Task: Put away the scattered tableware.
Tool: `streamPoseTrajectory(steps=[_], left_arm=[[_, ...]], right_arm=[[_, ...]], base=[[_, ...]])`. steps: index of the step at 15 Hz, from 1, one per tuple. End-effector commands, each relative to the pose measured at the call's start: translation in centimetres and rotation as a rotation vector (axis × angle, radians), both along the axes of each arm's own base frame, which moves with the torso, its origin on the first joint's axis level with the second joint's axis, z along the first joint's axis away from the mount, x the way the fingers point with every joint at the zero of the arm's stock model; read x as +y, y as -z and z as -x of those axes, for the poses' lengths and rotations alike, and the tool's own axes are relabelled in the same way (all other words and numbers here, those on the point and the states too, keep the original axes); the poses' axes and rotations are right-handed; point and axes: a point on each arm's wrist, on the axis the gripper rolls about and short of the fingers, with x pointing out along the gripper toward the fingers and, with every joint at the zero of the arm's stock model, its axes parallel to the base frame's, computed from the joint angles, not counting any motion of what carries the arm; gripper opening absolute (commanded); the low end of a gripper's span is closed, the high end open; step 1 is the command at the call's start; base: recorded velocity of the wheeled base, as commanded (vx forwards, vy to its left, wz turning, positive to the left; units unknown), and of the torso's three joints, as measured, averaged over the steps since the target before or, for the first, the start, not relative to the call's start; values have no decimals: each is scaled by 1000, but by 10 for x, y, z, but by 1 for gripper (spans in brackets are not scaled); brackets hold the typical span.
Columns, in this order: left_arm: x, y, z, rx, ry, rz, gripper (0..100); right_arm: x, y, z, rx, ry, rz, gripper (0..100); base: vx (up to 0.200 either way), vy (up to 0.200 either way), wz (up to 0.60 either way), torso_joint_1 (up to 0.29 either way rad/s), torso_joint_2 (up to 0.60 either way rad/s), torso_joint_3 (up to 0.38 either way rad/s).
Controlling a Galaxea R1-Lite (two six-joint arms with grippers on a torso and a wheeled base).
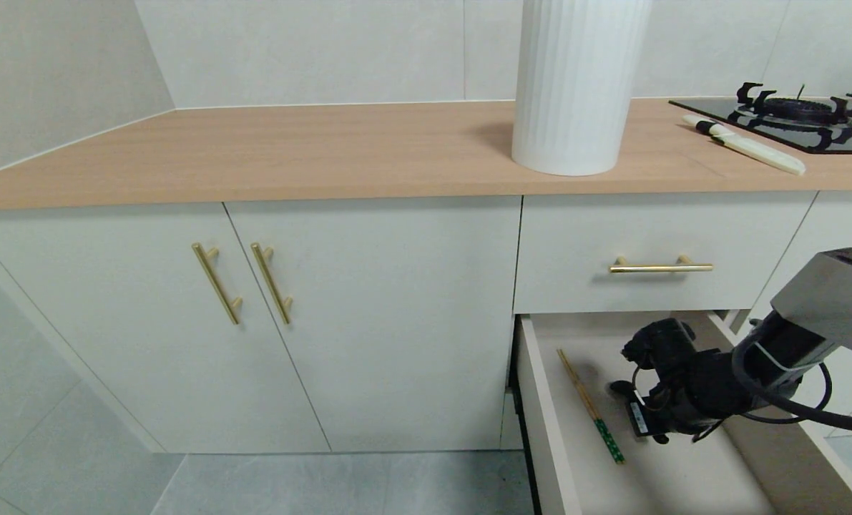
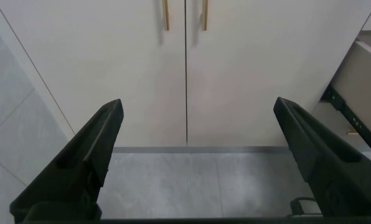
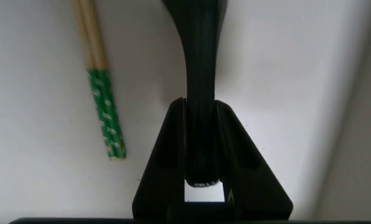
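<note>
So the right hand (image 1: 639,406) is pinching a black utensil (image 3: 201,93) down in the open drawer (image 1: 683,472), just beside the chopsticks (image 1: 590,411), probably to leave it there. Meanwhile the left hand (image 2: 198,109) hangs spread, nothing in it.

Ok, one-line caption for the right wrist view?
Right gripper shut on a black utensil inside the drawer, beside green-tipped chopsticks.

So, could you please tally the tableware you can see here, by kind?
chopsticks, one pair lying in the open drawer: 1
black utensil, held in the right gripper over the drawer: 1
knife, on the countertop: 1
Total: 3
</note>
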Motion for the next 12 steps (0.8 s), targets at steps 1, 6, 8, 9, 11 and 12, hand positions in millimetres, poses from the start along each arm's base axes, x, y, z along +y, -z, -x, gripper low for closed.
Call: streamPoseTrajectory(steps=[1, 6, 8, 9, 11, 12], left_arm=[[0, 0, 0, 0, 1, 0, 100], [0, 0, 0, -1, 0, 0, 100], [0, 0, 0, 0, 0, 0, 100], [0, 0, 0, 0, 0, 0, 100], [0, 0, 0, 0, 0, 0, 100], [0, 0, 0, 0, 0, 0, 100]], right_arm=[[0, 6, 0, 16, 0, 4, 0], [0, 8, -1, 16, 1, 4, 0], [0, 8, -1, 18, 1, 4, 0], [0, 9, -1, 20, 2, 4, 0], [0, 9, -1, 20, 2, 4, 100], [0, 8, -1, 16, 2, 3, 100]], base=[[0, 0, 0, 0, 0, 0], [0, 0, 0, 0, 0, 0], [0, 0, 0, 0, 0, 0], [0, 0, 0, 0, 0, 0], [0, 0, 0, 0, 0, 0], [0, 0, 0, 0, 0, 0]])
